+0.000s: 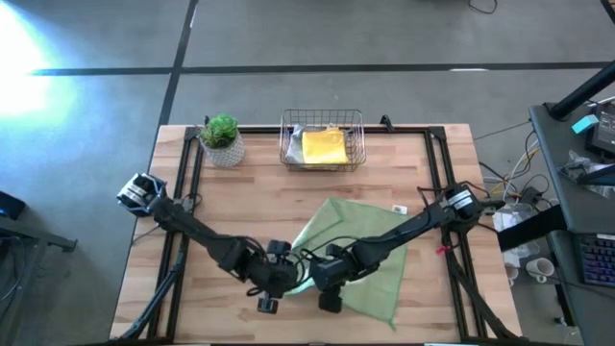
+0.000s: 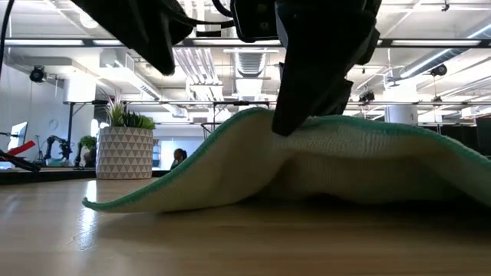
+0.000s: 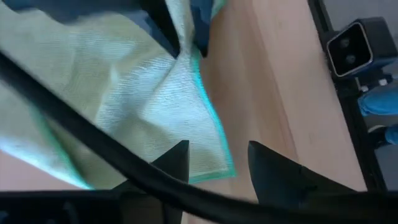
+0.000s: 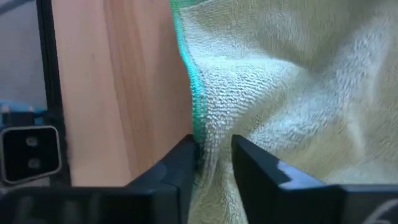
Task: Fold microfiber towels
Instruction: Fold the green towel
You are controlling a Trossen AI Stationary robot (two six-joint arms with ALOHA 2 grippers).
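grey floor (image 1: 96, 115) around wood table (image 1: 259, 187); ceiling strip lights (image 2: 430, 63); desk (image 1: 577, 192) at right.

Both arms reach in from the table's sides and meet near its 6 o'clock edge. The left gripper (image 1: 266, 304) hangs with fingers (image 3: 177, 158) parted and nothing between them. At its 3 o'clock, the right gripper (image 1: 330, 302) pinches the towel (image 1: 370, 259) edge between its fingers (image 4: 180, 163).

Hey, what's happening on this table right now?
Two robot arms are folding a pale sage green towel at the front of the wooden table. The right gripper has the towel's teal-trimmed edge between its fingers. The left gripper is open beside a corner of it. A yellow towel lies in the wire basket at the back, beside a potted plant.
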